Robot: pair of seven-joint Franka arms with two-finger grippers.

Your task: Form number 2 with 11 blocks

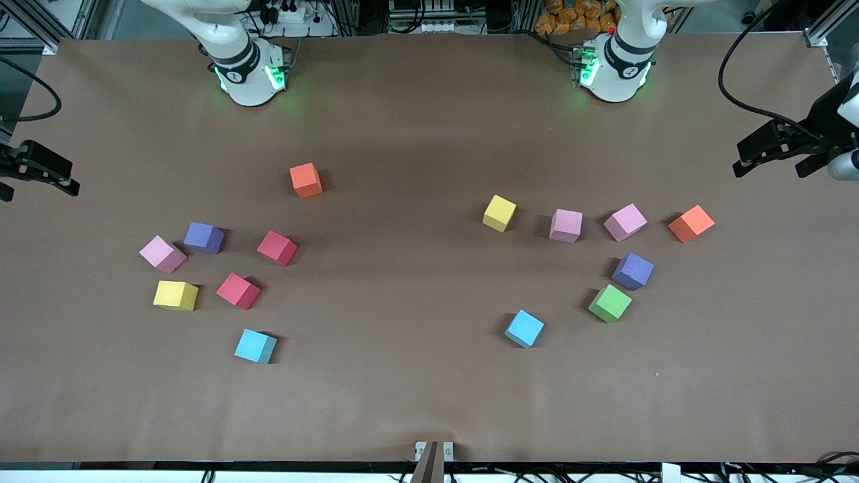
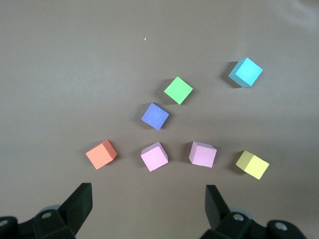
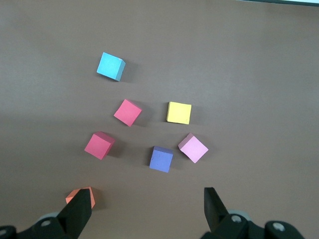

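Progress: nothing of the 2 is laid out yet; every block lies loose on the tabletop (image 1: 416, 134), none touching another
Right arm's end: pink block (image 1: 162, 254), purple block (image 1: 203, 237), two red blocks (image 1: 276, 247) and (image 1: 237, 290), yellow block (image 1: 176, 295), blue block (image 1: 256, 346), orange cube (image 1: 306, 180) farthest from the camera
Left arm's end: yellow (image 1: 499, 213), two pink (image 1: 566, 225) and (image 1: 625, 222), purple (image 1: 632, 271), green (image 1: 609, 303), blue (image 1: 524, 329), orange cube (image 1: 690, 223)
Middle: bare, a likely place for the figure
Left gripper (image 2: 148, 201): open, empty, waiting high over its cluster
Right gripper (image 3: 148, 203): open, empty, high over its cluster
Left to do: all twelve placements, orange cubes left out
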